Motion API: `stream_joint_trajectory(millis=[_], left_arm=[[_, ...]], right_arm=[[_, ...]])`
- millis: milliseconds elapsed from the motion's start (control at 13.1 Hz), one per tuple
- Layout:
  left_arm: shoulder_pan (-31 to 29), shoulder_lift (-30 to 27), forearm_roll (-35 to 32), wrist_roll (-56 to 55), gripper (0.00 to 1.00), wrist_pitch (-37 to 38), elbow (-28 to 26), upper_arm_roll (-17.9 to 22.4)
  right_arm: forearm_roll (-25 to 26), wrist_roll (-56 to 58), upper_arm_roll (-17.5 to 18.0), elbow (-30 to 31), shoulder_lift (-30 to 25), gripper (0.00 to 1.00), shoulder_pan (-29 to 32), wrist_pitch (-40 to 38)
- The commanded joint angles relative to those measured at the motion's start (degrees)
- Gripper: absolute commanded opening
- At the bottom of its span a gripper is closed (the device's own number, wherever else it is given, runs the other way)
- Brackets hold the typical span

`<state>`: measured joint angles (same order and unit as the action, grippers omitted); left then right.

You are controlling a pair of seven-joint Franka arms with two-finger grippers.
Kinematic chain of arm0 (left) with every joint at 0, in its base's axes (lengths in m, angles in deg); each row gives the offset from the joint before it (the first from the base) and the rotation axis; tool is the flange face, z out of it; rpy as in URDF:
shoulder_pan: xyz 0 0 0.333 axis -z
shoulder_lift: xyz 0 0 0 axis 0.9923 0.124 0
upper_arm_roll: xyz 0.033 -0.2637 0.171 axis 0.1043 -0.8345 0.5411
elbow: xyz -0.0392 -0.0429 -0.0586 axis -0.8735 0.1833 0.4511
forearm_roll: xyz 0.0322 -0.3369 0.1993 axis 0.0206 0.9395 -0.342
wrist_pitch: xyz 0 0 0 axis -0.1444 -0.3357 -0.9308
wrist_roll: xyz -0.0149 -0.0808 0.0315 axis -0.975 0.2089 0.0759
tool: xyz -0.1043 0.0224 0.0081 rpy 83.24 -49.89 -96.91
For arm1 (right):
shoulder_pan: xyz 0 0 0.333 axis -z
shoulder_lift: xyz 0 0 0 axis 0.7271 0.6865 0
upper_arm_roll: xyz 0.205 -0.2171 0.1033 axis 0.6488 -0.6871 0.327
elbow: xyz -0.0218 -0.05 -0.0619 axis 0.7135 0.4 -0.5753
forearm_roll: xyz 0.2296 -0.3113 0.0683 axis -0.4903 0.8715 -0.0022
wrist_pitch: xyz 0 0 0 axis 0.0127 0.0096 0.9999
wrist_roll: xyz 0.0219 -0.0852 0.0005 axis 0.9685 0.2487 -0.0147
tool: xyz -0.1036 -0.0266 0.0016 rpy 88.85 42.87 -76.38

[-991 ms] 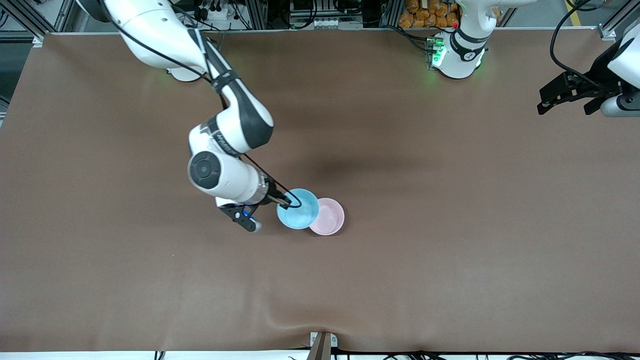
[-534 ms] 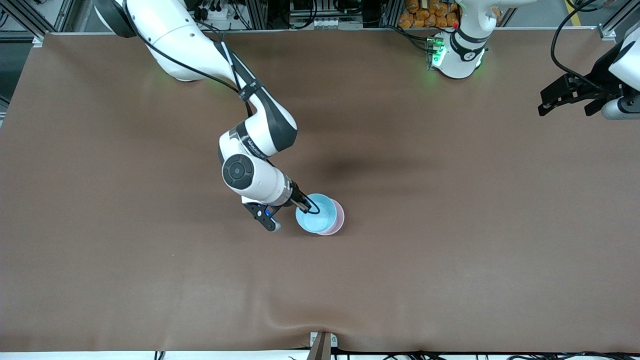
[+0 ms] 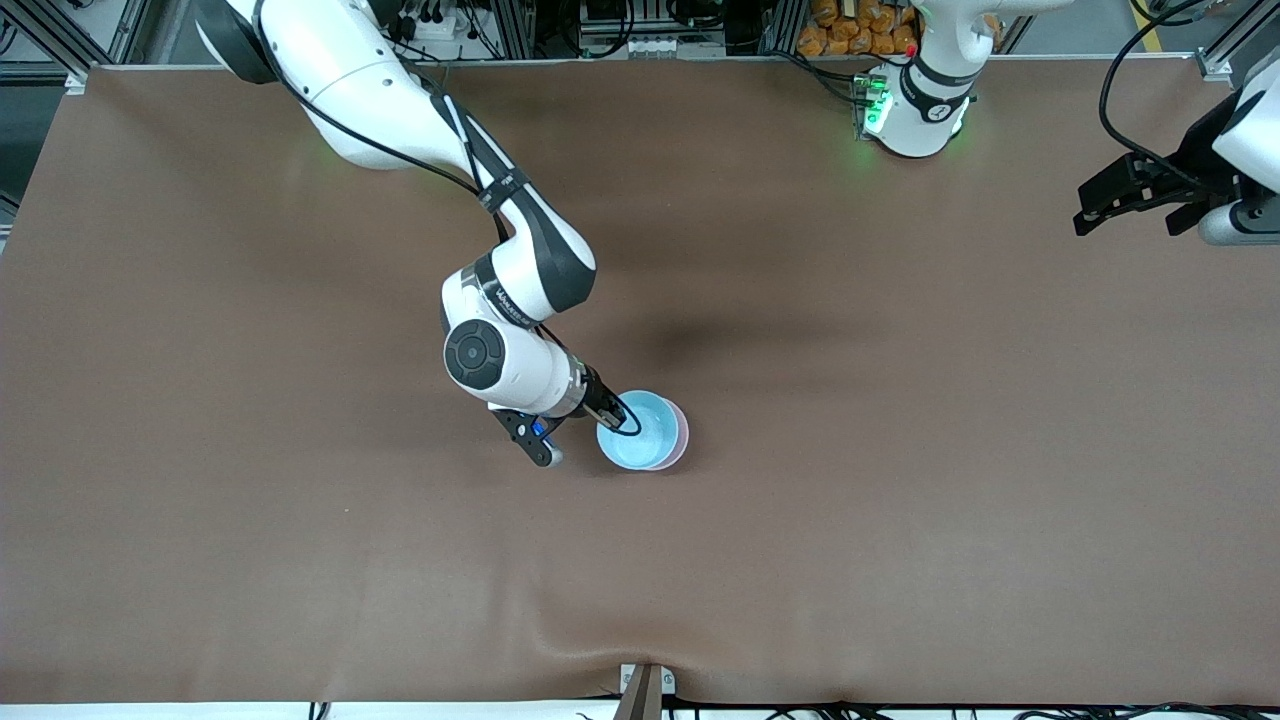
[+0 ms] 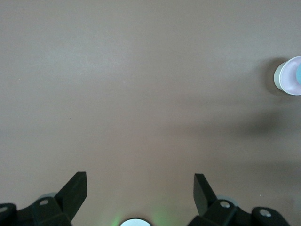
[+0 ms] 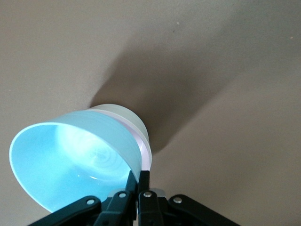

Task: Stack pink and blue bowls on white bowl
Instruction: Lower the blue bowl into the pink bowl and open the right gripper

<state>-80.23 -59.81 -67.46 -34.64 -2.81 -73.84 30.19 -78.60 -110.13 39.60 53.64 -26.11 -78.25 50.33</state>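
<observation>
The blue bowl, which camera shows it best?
The right wrist view: the blue bowl is large in it, with the right claw shut on its rim, over the pink bowl. The front view shows it small from above; the left wrist view shows only a sliver.

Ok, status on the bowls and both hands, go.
Right hand shut on blue bowl, over the pink bowl. White bowl under the pink. Left hand open, waiting at its end of the table. Nothing in the way.
</observation>
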Motion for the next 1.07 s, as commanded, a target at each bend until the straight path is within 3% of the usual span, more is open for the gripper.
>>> stream_joint_trajectory(millis=[0, 839, 915, 991], left_arm=[[-0.19, 0.46, 0.73, 0.81, 1.0, 0.06, 0.92, 0.05], [-0.19, 0.46, 0.38, 0.81, 1.0, 0.06, 1.1, 0.05], [-0.1, 0.46, 0.47, 0.81, 1.0, 0.06, 1.1, 0.05], [-0.19, 0.46, 0.47, 0.81, 1.0, 0.06, 1.1, 0.05]], right_arm=[[-1.62, -0.34, 0.88, -2.26, 1.96, 0.0, -0.3, 0.83], [-2.41, -0.25, 0.88, -1.9, 2.75, 0.01, -0.74, 2.5], [-2.33, 0.54, 0.88, -1.82, 2.75, 0.09, -0.74, 2.5], [-2.15, 2.02, 0.88, -1.82, 2.75, 0.25, -0.65, 2.41]])
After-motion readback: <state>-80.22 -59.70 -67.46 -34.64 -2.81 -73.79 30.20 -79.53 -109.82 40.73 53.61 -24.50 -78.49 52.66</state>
